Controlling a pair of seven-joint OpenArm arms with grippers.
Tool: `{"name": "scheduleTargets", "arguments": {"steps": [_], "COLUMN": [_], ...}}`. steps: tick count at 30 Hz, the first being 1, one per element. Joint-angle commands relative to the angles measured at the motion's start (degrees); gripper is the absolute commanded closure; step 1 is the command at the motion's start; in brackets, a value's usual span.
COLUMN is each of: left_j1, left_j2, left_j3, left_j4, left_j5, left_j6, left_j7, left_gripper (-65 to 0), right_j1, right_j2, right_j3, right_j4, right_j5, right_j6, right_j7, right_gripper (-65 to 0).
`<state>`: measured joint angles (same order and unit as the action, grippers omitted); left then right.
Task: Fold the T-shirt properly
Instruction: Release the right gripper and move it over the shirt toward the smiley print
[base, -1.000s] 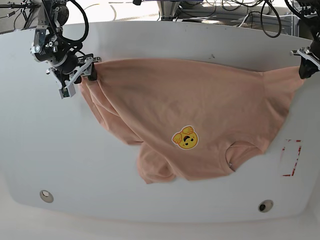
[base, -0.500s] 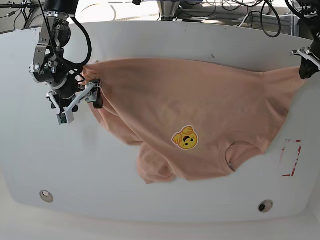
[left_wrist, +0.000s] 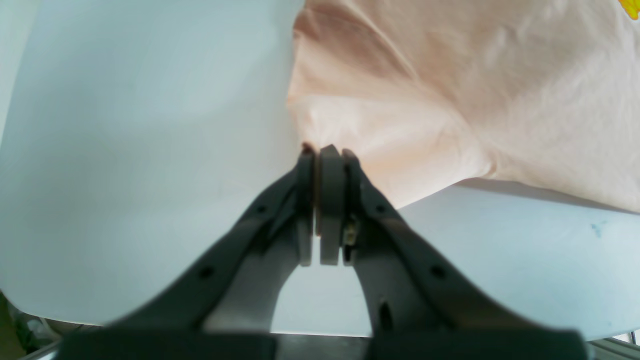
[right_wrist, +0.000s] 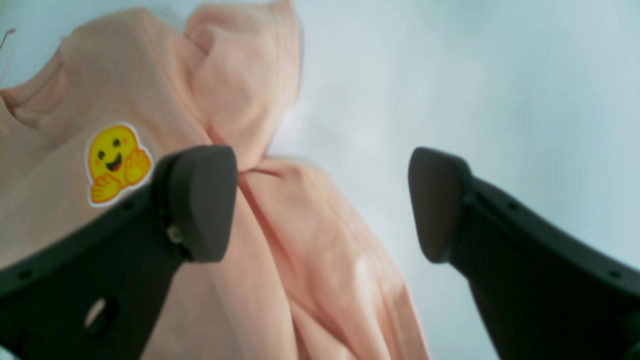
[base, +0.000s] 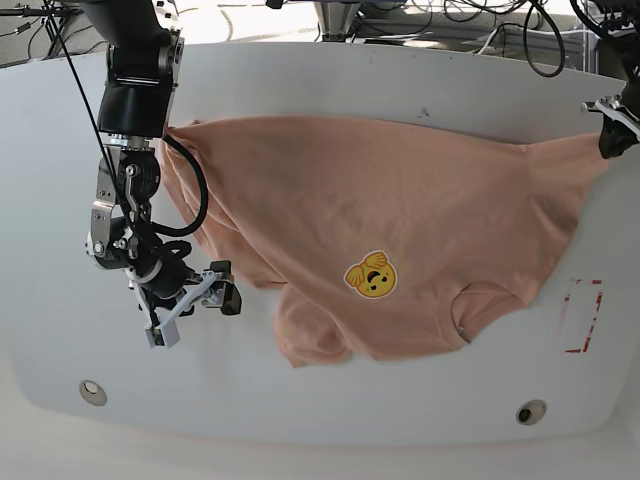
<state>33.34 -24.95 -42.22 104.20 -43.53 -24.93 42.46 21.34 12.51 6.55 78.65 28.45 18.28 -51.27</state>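
Black arms, dark grey claws

a white table (base: 330, 80) with a curved front edge carries everything. spread across its middle and right lies a peach t-shirt (base: 420, 210), rumpled, chest side up, with a yellow smiling face (base: 371, 276) showing and a bunched fold at its lower left. near the right edge a red outlined rectangle (base: 583, 316) marks the surface. two round metal fittings (base: 92, 391) sit near the front corners.
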Motion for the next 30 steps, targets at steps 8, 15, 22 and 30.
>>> {"name": "scheduleTargets", "arguments": {"steps": [8,15,22,30], "left_j1": [0.02,0.02,-0.95,-1.12], "left_j2": [-0.85,-0.85,-0.85,-0.85], "left_j3": [-0.46,-0.46,-0.38,-0.38], "left_j4": [0.90,0.98,0.98,0.98], "left_j5": [-0.56,-0.65,-0.65,-0.65], "left_j6": [-0.08,-0.08,-0.08,-0.08], "left_j7": [-1.09,-1.09,-1.09,-1.09], "left_gripper": [0.0,0.0,0.0,0.0], "right_j1": [11.58,16.06,16.59,15.45], "right_j2": [-0.07,-1.48,-4.12,-7.63], "right_j3": [-8.08,-12.66,-13.10,-12.92], "right_j4": [-20.76,-33.60,-37.29,-37.55], "right_j5": [0.43,0.52,0.34,0.26], "right_j6": [0.40,0.49,0.49,0.49], "right_j7": [12.01,19.66,22.21,23.09], "right_gripper": [-51.0,-51.0,-51.0,-51.0]}}
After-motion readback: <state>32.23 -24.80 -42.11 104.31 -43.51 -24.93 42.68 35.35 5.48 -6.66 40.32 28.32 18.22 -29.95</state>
